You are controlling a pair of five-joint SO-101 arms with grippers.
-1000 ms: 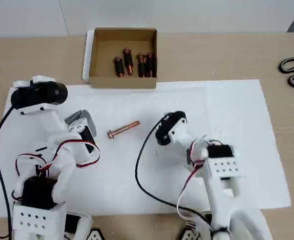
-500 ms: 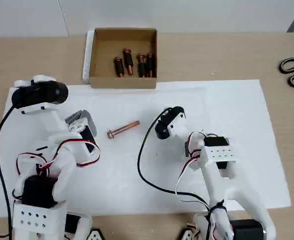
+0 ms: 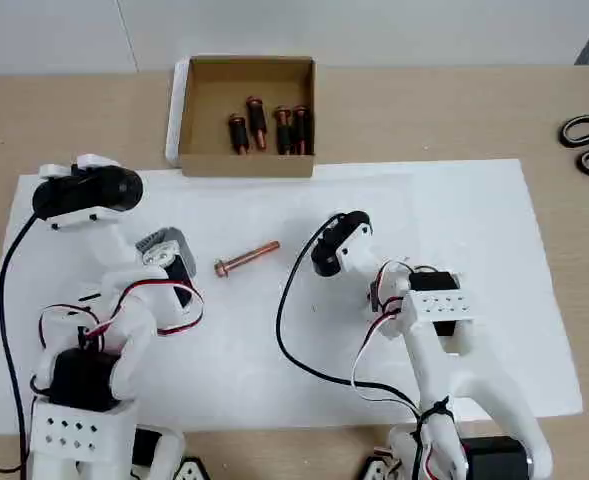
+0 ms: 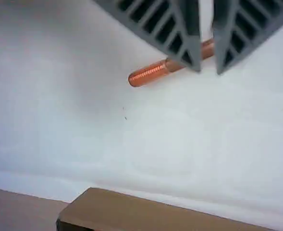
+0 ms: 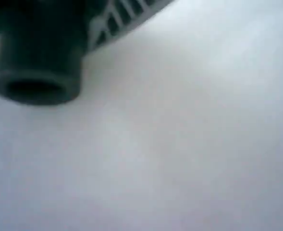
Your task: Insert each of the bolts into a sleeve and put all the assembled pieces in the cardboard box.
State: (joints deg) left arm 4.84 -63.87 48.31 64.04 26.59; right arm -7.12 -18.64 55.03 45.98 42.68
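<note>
A copper bolt (image 3: 246, 258) lies bare on the white sheet (image 3: 454, 230), between the two arms; in the left wrist view the bolt (image 4: 153, 74) sits just beyond the grey fingers. My left gripper (image 3: 164, 245) hangs a little to the left of the bolt's head, shut to a thin slit with nothing in it (image 4: 206, 60). My right gripper (image 5: 91, 29) is shut on a black sleeve (image 5: 35, 67), held low over the sheet to the right of the bolt, under the right wrist (image 3: 339, 240). The cardboard box (image 3: 204, 110) at the back holds several assembled pieces (image 3: 271, 126).
Scissors (image 3: 586, 140) lie on the wooden table at the far right edge. A corner of the cardboard box (image 4: 131, 214) appears in the left wrist view. Cables loop from both arms onto the sheet near the front.
The right arm has shifted, its upper part swinging toward the back while the wrist stays beside the bolt. The left arm's head has edged slightly right. The bolt has not moved.
</note>
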